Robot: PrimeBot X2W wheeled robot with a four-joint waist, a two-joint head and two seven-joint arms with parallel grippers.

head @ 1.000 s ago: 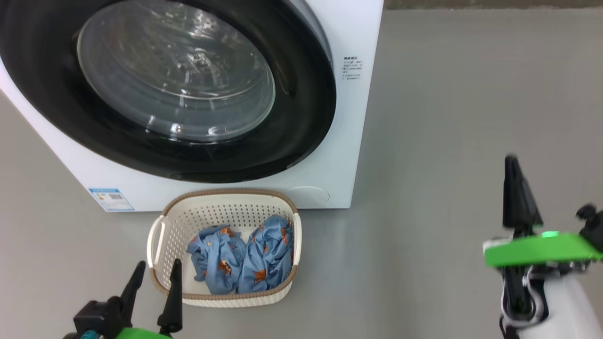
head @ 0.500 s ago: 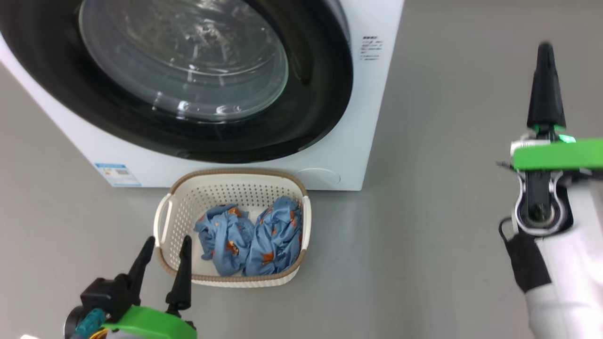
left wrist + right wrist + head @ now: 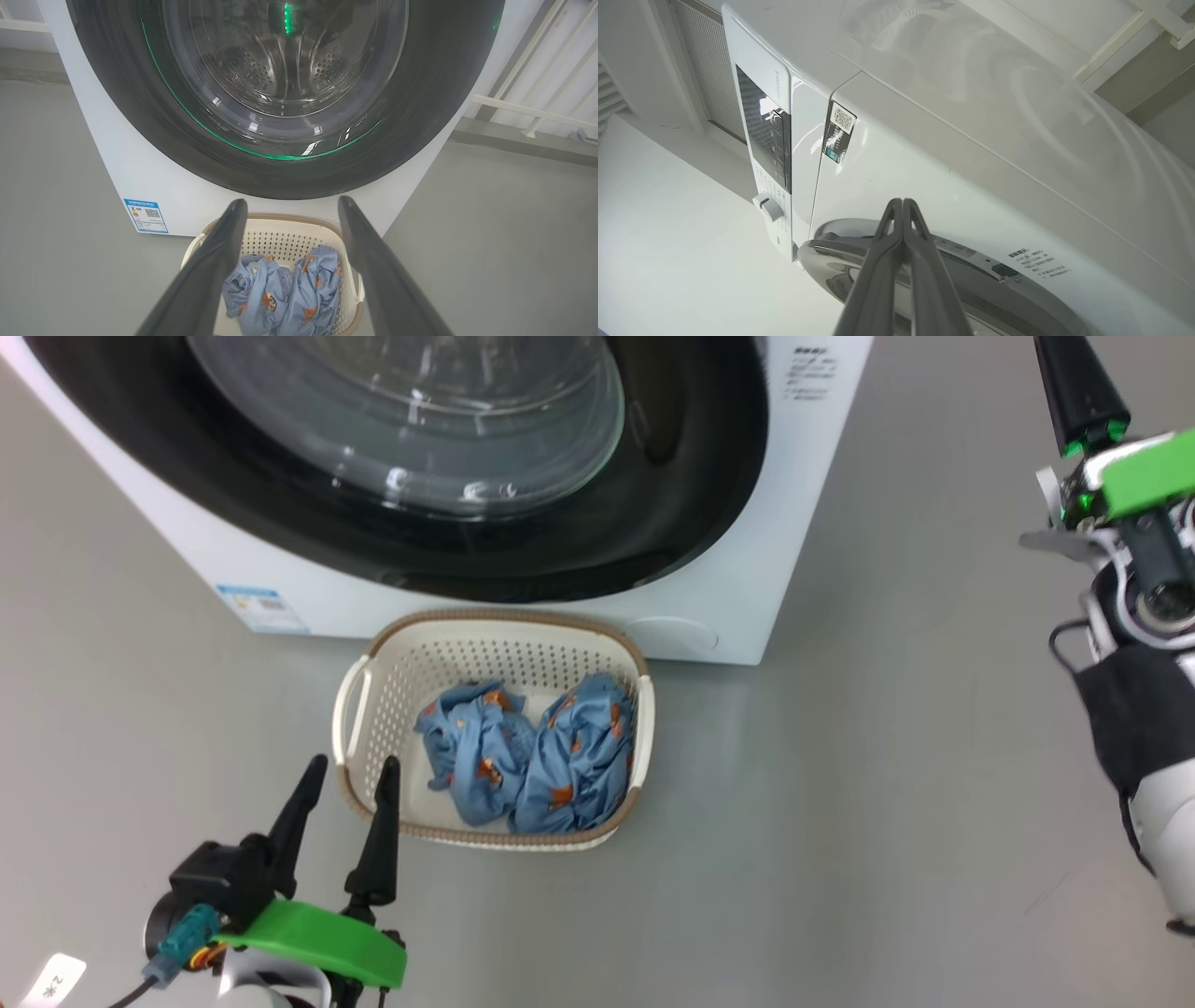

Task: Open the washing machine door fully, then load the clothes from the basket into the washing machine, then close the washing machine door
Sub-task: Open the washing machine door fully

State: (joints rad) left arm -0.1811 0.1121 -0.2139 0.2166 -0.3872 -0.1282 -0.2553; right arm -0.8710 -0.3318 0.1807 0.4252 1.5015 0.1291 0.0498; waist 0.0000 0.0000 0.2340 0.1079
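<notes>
The washing machine stands at the top of the head view, and its black-rimmed glass door is slightly ajar. On the floor in front sits the cream basket, holding two light blue clothes. My left gripper is open, just left of and in front of the basket. Its wrist view looks over the basket and clothes at the door, with the gripper open. My right gripper is raised at the far right and is shut. It points at the machine's white front above the door's edge.
Grey floor spreads to the right of the basket and machine. A blue label marks the machine's lower left corner. The control panel with a knob sits at the machine's top. White railing stands to the right of the machine.
The head camera has shifted, sliding the machine and basket up and to the right in the picture. My right arm has risen from low right to high right, fingers still together.
</notes>
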